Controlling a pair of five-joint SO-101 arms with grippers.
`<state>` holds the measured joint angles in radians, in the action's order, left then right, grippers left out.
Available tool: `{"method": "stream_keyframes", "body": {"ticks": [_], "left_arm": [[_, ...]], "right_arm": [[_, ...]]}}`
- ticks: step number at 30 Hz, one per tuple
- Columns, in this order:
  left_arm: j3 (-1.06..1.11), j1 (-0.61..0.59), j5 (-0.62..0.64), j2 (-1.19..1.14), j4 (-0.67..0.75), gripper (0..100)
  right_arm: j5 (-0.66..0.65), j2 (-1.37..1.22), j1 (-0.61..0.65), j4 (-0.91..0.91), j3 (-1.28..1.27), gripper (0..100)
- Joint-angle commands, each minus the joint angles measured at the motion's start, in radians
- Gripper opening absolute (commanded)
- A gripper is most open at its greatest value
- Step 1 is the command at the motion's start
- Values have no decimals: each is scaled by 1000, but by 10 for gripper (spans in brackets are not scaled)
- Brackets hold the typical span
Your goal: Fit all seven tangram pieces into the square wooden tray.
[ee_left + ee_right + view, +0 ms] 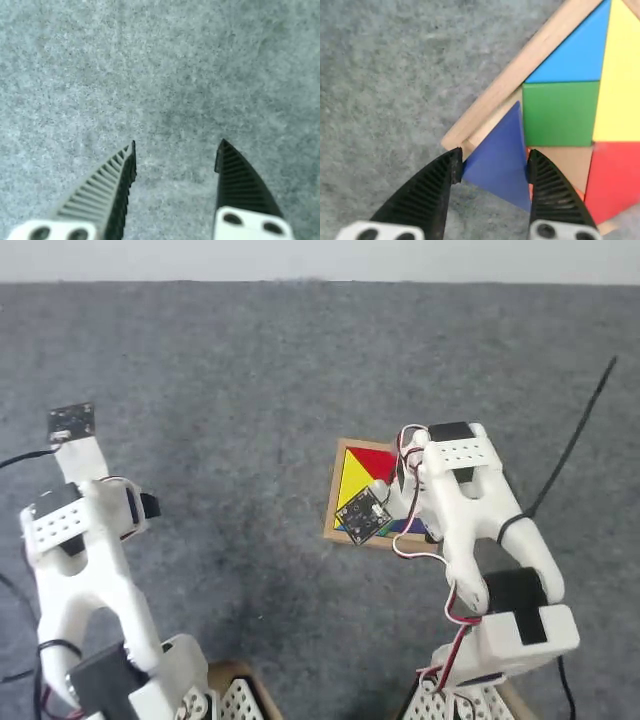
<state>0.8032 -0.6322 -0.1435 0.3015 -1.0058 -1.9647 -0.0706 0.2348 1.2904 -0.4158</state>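
PROGRESS: partly done | yellow piece, red piece, green piece and light-blue piece are seated in the tray | dark-blue triangle is pinched by the right gripper at the tray's corner (judged not yet seated) — bare tray floor is left beside it | left gripper is spread, well apart from the tray

The left arm and right arm are white plastic with black motors. Red, white and black wires loop along the right one. Fingers are black, ridged, pointed (white screw-holed bases). Each wrist bears a board.
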Motion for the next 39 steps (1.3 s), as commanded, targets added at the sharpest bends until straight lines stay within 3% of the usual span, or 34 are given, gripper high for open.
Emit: {"method": "stream_keyframes", "body": {"ticks": [1,18,27,33,36,39], "left_arm": [[-25,3,14,46,14,246],[-25,3,15,46,12,246],[-25,3,15,46,12,246],[-25,3,15,46,12,246],[-25,3,15,46,12,246],[-24,3,15,48,11,246]], "right_arm": [[-55,8,38,-25,6,155],[-94,8,27,-27,-11,160],[-89,16,-8,-65,-15,322],[-77,21,-16,-67,-9,320],[86,39,-12,-76,52,285],[419,93,-15,-71,157,205]]}}
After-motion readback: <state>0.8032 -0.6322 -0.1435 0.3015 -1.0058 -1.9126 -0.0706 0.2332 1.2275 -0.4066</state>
